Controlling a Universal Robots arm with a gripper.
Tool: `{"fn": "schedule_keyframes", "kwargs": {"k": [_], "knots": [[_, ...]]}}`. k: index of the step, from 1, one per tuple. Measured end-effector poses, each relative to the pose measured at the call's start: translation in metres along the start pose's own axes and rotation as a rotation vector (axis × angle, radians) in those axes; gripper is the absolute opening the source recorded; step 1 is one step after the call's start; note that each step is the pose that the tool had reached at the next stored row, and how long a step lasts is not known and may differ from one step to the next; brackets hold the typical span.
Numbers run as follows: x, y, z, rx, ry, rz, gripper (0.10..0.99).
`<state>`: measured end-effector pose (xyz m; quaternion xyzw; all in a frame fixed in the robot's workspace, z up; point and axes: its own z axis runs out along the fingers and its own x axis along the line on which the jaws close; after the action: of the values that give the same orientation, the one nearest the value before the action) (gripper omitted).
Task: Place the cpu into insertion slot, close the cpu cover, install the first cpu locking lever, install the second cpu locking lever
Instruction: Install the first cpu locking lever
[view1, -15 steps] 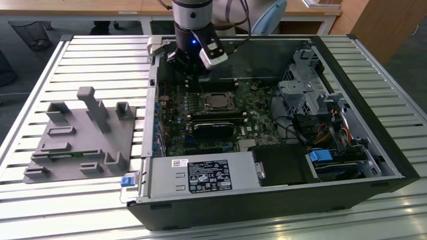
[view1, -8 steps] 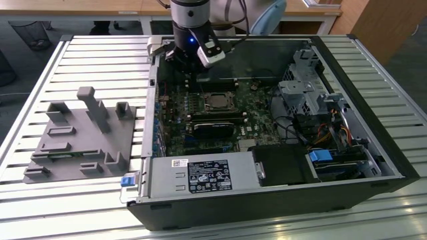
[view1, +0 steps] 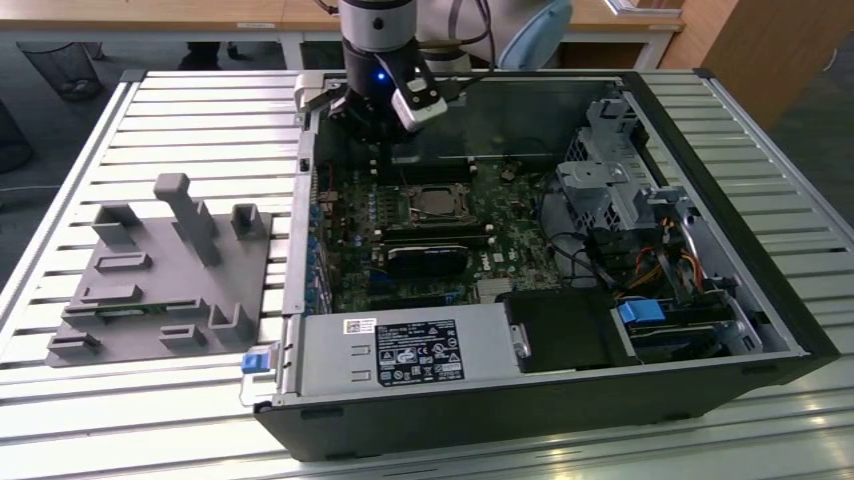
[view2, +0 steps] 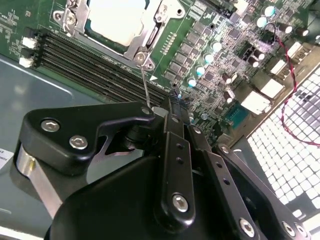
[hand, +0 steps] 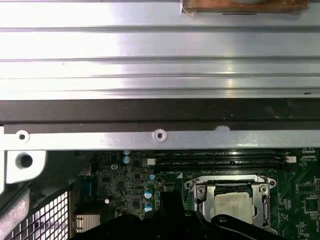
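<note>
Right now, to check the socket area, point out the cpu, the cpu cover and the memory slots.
cpu (hand: 232, 202), first wrist view, centre of its metal face.
cpu cover (hand: 200, 204), first wrist view, one side rail of the frame.
memory slots (view2: 90, 62), second wrist view, midway along the black slots.

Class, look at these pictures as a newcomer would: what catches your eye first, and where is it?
The open black computer case lies on the slatted table with its green board exposed. The arm's pincer hangs over that board, close to the silvery cpu. At the exterior view's left lies a grey moulded tray.
</note>
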<state>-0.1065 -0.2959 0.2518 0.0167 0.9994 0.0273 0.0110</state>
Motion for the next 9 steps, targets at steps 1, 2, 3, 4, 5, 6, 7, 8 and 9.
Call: {"fn": "schedule_keyframes", "kwargs": {"k": [1,2,3,4,5,6,7,8,9], "knots": [[0.0,0.0003,0.0,0.0,0.0,0.0,0.106],[-0.0002,0.0006,0.0001,0.0,-0.0001,0.0,0.106],[-0.0006,0.0009,0.0001,0.0,-0.0001,0.0,0.106],[-0.0011,0.0012,0.0002,0.0,0.0,0.0,0.106],[-0.0022,0.0015,0.0002,0.0,0.0,0.0,0.106],[-0.0034,0.0017,0.0003,0.0,0.0,0.0,0.106],[-0.005,0.0019,0.0004,0.0,0.0,0.0,0.106],[-0.0065,0.002,0.0004,0.0,-0.0001,0.0,0.106],[-0.0084,0.0021,0.0005,0.0,-0.0001,0.0,0.106]]}}
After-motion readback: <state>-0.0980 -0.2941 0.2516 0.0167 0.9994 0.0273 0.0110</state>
